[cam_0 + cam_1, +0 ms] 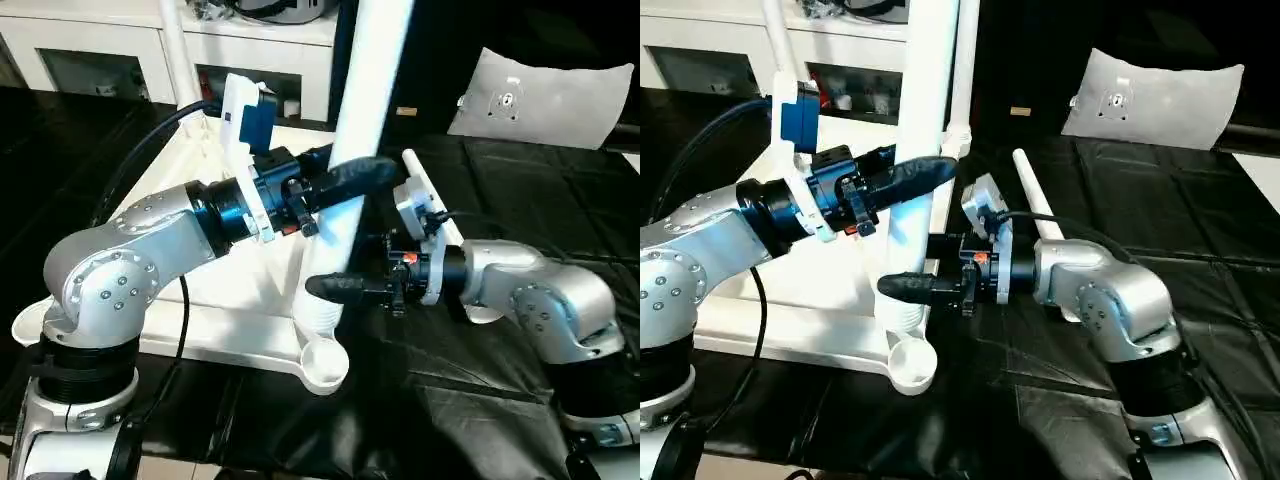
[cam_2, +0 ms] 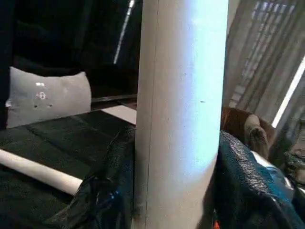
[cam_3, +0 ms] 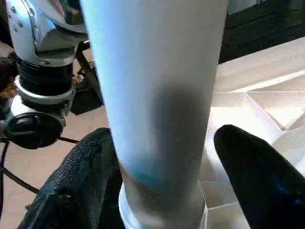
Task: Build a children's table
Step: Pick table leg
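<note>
On the black mat-covered workbench [image 1: 520, 220], both grippers straddle the upright white tubular leg [image 1: 365, 90]: left gripper [image 1: 350, 178] pinching it, right gripper [image 1: 335, 288] spread loosely below; keep it plumb while screwing.

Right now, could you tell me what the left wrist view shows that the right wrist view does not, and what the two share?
Left wrist view alone: a loose table leg lying on the black workbench mat, and a grey cushion behind it.

Right wrist view alone: the threaded foot of the upright leg at the white table top's ribbed underside, and the robot's other arm.

Both: the same upright white leg, standing between that arm's own black fingers.
</note>
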{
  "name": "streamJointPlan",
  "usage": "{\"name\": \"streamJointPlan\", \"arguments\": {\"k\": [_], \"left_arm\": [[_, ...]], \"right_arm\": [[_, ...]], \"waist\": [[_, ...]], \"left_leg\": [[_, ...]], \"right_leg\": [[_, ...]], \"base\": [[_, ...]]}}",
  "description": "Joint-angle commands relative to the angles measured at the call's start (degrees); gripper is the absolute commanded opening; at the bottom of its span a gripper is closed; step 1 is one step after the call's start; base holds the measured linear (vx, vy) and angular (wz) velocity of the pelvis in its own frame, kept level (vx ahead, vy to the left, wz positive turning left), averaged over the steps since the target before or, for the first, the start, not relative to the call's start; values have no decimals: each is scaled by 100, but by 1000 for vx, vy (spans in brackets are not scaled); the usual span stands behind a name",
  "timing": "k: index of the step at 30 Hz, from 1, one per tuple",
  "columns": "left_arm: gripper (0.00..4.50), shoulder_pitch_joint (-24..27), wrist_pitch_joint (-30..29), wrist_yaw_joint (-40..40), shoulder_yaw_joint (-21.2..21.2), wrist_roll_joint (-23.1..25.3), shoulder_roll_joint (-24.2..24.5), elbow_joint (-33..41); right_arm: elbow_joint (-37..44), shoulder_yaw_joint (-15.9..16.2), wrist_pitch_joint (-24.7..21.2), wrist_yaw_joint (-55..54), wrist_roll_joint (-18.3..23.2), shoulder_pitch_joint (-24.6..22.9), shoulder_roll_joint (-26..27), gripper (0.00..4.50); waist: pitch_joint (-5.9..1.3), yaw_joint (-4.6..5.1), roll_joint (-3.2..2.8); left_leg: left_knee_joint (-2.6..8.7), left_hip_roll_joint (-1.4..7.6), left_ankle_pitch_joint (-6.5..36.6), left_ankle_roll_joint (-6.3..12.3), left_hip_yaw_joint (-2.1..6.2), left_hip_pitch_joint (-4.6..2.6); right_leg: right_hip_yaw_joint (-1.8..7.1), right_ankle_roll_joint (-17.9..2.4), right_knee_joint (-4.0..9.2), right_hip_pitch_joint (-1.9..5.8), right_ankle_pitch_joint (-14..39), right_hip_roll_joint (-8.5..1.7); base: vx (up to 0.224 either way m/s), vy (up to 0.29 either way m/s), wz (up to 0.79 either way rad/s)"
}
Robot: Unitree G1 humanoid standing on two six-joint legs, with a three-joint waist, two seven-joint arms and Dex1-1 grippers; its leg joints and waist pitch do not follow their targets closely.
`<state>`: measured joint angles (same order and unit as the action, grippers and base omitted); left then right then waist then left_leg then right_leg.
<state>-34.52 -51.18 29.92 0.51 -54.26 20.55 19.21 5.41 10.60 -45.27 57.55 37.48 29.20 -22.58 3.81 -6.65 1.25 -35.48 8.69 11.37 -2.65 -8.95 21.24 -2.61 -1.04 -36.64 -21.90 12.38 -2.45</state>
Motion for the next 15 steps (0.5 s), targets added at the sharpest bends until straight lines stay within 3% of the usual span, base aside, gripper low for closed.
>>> {"name": "streamJointPlan", "arguments": {"k": [1, 5, 15], "left_arm": [[182, -137, 49, 105, -95, 7, 32, 43], [182, -151, 57, 172, -105, 41, 8, 28], [182, -183, 91, 249, -113, 112, 8, -8]], "right_arm": [[-61, -18, 88, 59, -18, 96, -9, 330], [-103, -9, 140, 133, -16, 103, 5, 299], [-147, 22, 136, 175, -30, 113, 34, 299]], "waist": [[-386, -26, 10], [-382, -25, 12], [-382, -24, 11]], "left_leg": [[424, 401, 534, -109, 122, -51], [426, 398, 556, -118, 120, -46], [427, 399, 570, -113, 122, -51]], "right_leg": [[322, -984, 435, 262, 924, -584], [323, -999, 442, 268, 956, -589], [322, -991, 445, 261, 993, -586]], "base": [[0, 0, 0], [0, 0, 0], [0, 0, 0]]}}
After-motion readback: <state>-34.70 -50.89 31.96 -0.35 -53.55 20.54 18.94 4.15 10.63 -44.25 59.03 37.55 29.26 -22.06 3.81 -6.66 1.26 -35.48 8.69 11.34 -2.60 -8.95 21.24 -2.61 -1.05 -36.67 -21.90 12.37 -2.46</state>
